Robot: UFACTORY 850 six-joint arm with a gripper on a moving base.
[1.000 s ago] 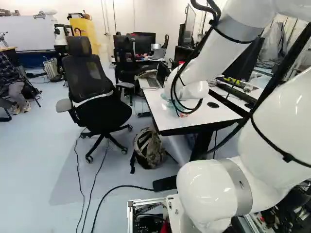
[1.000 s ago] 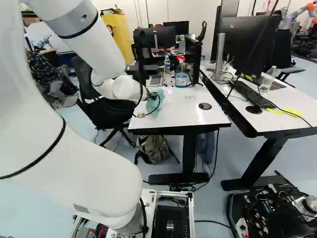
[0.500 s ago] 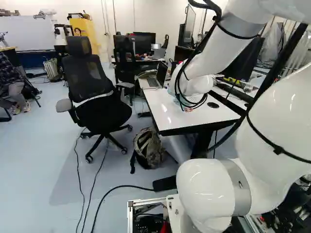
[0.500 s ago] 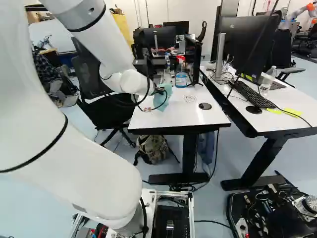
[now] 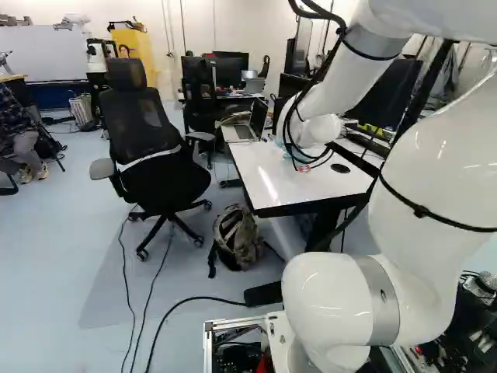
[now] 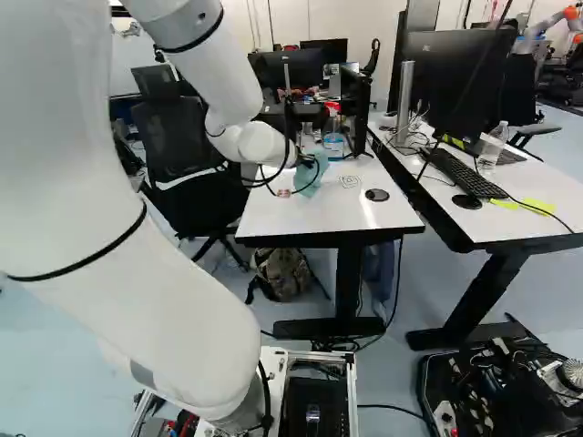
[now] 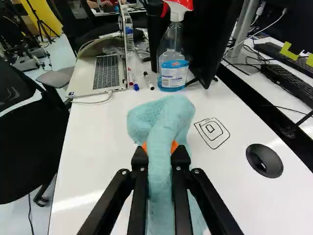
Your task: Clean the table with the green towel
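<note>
Towel (image 7: 165, 115) moved nearer drawn squares (image 7: 210, 128), hand (image 6: 306, 162) partly hidden

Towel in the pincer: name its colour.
The towel is pale turquoise, a blue-green; clearest in the wrist view.

No words or numbers are reading clearly. Ahead of the gripper (image 6: 306, 162), a spray bottle (image 7: 171, 48) is carrying a label (image 7: 173, 74) whose print is staying too small to read. Nearer, just beside the gripper's line, a black mark (image 7: 211, 129) of nested outlines is showing on the white tabletop (image 7: 102, 142).
</note>
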